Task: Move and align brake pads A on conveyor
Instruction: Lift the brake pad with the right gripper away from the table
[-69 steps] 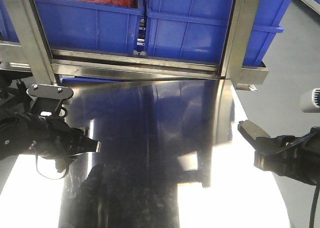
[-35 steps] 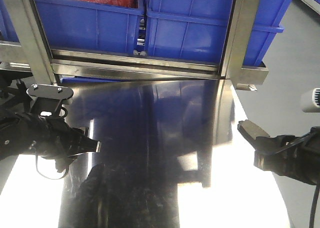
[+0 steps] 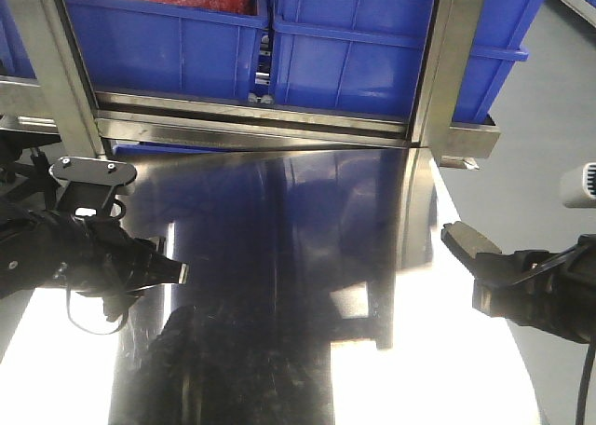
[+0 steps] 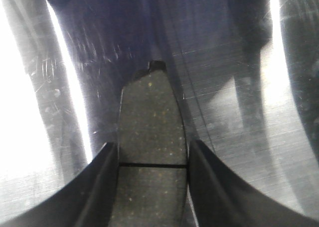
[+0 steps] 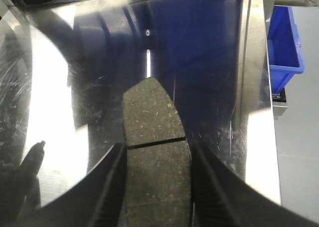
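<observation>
Shiny steel table (image 3: 279, 285) stretches wide between my two arms, ending at a steel rail (image 3: 251, 127) under the blue bins (image 3: 354, 52) at the far side, with grey floor (image 3: 549, 117) past its right edge. My left gripper (image 3: 175, 272) reaches in low from the left, fingers clamped on the long sides of the left brake pad (image 4: 149, 122). My right gripper (image 3: 470, 257) comes in at the right edge, clamped likewise on the right brake pad (image 5: 152, 117), which points inward over the steel.
</observation>
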`<state>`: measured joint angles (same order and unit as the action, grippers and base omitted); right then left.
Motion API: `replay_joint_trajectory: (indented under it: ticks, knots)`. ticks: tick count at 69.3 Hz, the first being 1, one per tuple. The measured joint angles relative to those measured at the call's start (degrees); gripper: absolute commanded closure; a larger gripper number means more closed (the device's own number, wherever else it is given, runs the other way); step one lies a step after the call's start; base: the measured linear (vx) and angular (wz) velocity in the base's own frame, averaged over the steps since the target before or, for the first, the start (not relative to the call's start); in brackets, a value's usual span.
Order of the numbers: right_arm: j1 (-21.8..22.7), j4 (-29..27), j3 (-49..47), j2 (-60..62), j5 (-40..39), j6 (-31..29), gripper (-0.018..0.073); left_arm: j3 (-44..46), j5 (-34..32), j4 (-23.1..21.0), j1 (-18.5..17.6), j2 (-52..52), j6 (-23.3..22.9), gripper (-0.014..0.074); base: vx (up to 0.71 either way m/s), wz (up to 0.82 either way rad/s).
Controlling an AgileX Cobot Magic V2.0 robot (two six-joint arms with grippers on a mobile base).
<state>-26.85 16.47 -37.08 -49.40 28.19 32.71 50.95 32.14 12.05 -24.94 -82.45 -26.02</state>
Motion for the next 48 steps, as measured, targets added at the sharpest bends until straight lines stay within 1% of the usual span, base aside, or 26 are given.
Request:
replay_joint_trajectory:
  ticks: [48]
  knots:
    - [0.0,0.0,0.0,0.0,-0.1,0.0,0.0492,0.0,0.0,0.0,0.0,0.0,0.0,0.0577,0.00,0.00]
